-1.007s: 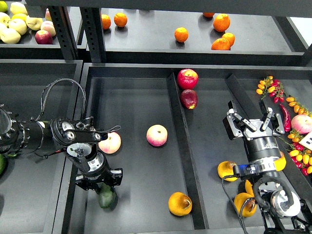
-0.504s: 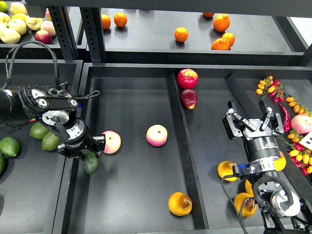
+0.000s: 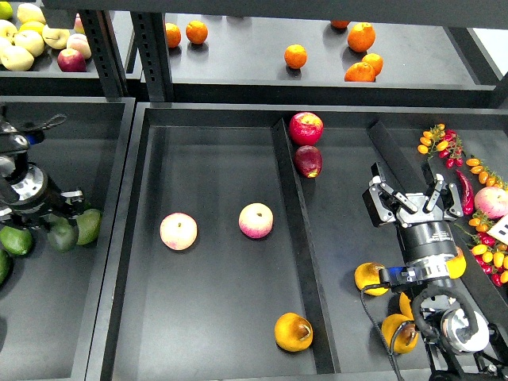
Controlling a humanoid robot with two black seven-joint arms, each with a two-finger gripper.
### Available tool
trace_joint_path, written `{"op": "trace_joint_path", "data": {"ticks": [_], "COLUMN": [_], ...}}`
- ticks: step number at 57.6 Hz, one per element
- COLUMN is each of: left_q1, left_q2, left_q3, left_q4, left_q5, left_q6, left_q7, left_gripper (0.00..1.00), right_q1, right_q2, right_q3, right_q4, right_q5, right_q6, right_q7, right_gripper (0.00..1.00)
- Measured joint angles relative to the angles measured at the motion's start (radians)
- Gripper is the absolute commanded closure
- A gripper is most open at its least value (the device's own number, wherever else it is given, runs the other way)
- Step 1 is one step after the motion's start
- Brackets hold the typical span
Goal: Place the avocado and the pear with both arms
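Dark green and matte, the avocado (image 3: 62,236) hangs in the air over the left tray (image 3: 71,317), caught between the fingers of the left gripper (image 3: 55,226), which is closed around it from above. Below it lie two brighter green avocados — one (image 3: 88,225) just to the right, another (image 3: 16,240) close on the left. The left arm enters from the left edge, and only its end section shows. Across the divider, in the wide middle tray (image 3: 214,333), the pear (image 3: 293,332) rests near the front right corner, golden yellow-orange with a dark blotch at its stem end, free of any gripper. Two pink-and-cream peaches lie farther back in the same tray, one (image 3: 178,231) toward the left and one (image 3: 255,220) near the centre, well apart from the pear. Against the back of the right compartment sit a red apple (image 3: 305,127) and, just in front of it, a darker red fruit (image 3: 307,160). The right gripper (image 3: 413,198) stands over the right compartment with its fingers spread wide and nothing between them — well apart from the pear. Yellow-orange fruits (image 3: 370,278) cluster around the lower part of that arm. Oranges (image 3: 295,55) are scattered on the shelf behind, and cherry tomatoes and red chillies (image 3: 464,186) line the far right edge.
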Motion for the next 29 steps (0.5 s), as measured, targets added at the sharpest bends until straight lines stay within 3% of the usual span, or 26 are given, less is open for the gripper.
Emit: {"op": "trace_joint_path", "data": {"ticks": [29], "left_q1": [0.111], "left_q2": [0.028], "left_q3": [-0.044], "left_q4": [0.021], "left_q5": [0.027], "left_q6": [0.000], "left_q7": [0.000], "left_gripper": [0.75], "right_q1": [0.177], "right_q2": [0.000], "right_q3": [-0.020], "right_q4": [0.001], "right_q5": [0.022], "right_q6": [-0.021], "right_q7": [-0.001], "right_gripper": [0.00]}}
